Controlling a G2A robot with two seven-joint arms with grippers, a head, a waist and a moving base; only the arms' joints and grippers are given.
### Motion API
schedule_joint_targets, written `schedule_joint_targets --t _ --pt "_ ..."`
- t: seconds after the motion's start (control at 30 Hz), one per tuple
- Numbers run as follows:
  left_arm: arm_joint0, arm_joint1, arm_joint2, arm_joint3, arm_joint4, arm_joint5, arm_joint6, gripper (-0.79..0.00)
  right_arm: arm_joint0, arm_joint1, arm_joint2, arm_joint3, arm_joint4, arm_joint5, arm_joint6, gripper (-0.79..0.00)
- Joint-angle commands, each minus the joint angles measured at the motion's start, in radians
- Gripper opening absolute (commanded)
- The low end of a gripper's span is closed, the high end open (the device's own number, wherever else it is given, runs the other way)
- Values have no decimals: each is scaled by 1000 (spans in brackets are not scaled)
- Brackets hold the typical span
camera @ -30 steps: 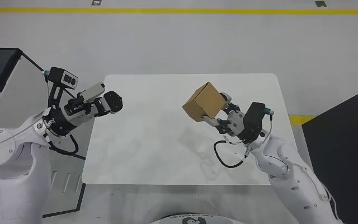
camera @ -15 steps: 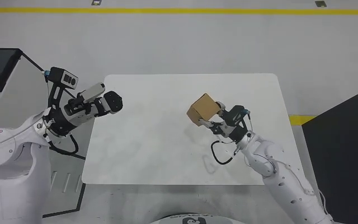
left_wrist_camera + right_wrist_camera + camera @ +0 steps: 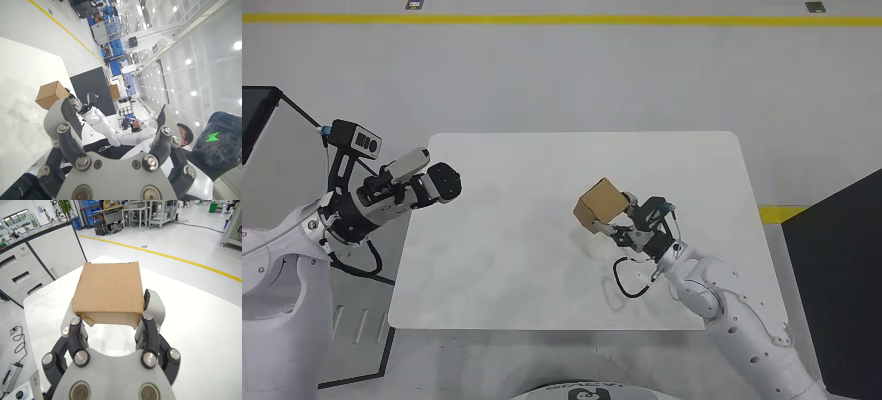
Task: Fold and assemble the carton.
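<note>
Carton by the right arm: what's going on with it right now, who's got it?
The right gripper has the carton, one of its jaws against each side, over the right half of the table. The carton is already folded into a box shape; whether it touches the tabletop is unclear. The left gripper hangs by the table's left edge, jaws open and holding nothing.

Brown cardboard carton [image 3: 108, 289], top face closed, clamped between the two fingers of the right hand [image 3: 108, 309], held over white tabletop [image 3: 189, 323]; beyond it, white drawer cabinet [image 3: 28, 275], yellow floor line [image 3: 170, 256], black cable [image 3: 19, 340] on the floor
</note>
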Motion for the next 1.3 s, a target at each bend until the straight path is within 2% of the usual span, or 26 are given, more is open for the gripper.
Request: schedule_joint_targets --t 0.0,0.1,0.3,0.37,0.7,1.03,1.27 --pt "0 0 0 0 0 0 0 0 -16 1 3 5 -84 40 -45 -785" --pt "0 0 0 0 0 0 0 0 -54 3 9 22 -171 89 -142 -785" --pt "0 0 0 0 0 0 0 0 -107 -5 -21 88 -229 166 -338 -785" --pt "0 0 0 0 0 0 0 0 -109 -11 -38 120 -232 187 -371 -785" --pt "0 0 0 0 0 0 0 0 -106 -13 -44 128 -229 183 -368 -785" --pt "0 0 0 0 0 0 0 0 -88 -46 -93 204 -176 371 -338 -785" --pt "0 0 0 0 0 0 0 0 -68 -67 -128 254 -147 414 -336 -785"
